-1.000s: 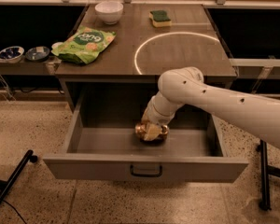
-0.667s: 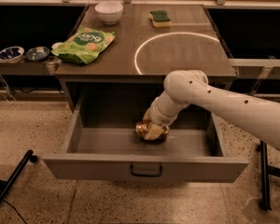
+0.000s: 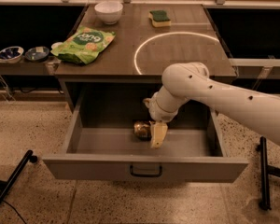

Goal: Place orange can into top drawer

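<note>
A: Orange can (image 3: 142, 130) – whereabouts?
B: Lay inside top drawer (image 3: 107, 164), on its floor, abt mid-width, nearer drawer's back than its front panel. Looked tipped on its side; long axis prob. across drawer, hard to be sure.
A: And end effector (image 3: 157, 134)?
B: Hung down inside same drawer, just right of can as seen from drawer's front, touching or nearly so. Reached in from drawer's right, under counter (image 3: 186, 55) edge.
A: Wide, narrow, holding?
B: Wide open, holding nothing.
A: Next move, then?
B: Prob. hinged on one relation: can directly beside end effector, toward drawer's left. Called for straight lift up & out w/o nudging can. Looked close to done either way, w/ can already within drawer walls.
</note>
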Controlling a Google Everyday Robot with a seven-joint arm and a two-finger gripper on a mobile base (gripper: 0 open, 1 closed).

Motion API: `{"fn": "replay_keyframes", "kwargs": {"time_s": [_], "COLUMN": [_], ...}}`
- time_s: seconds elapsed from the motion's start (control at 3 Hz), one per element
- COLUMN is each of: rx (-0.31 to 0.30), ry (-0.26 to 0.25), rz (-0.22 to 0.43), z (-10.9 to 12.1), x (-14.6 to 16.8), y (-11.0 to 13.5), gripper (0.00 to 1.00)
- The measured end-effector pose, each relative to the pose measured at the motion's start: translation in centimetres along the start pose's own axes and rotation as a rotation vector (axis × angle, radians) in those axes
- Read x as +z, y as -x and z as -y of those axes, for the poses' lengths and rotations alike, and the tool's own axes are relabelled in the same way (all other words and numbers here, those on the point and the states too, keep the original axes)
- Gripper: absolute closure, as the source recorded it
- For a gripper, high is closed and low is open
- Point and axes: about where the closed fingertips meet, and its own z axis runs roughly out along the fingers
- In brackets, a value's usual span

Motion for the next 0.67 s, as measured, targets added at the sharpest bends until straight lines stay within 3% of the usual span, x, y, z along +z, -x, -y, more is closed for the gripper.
{"fn": "replay_keyframes", "kwargs": {"time_s": [0.33,0.67], "rx": [-0.005,-0.007], "ry": [-0.057,-0.067], "rz": [-0.048,-0.053], "z": [0.0,0.07], "x": [-4.44,-5.06], "y": [-0.82,-0.74], "gripper": [0.0,0.0]}}
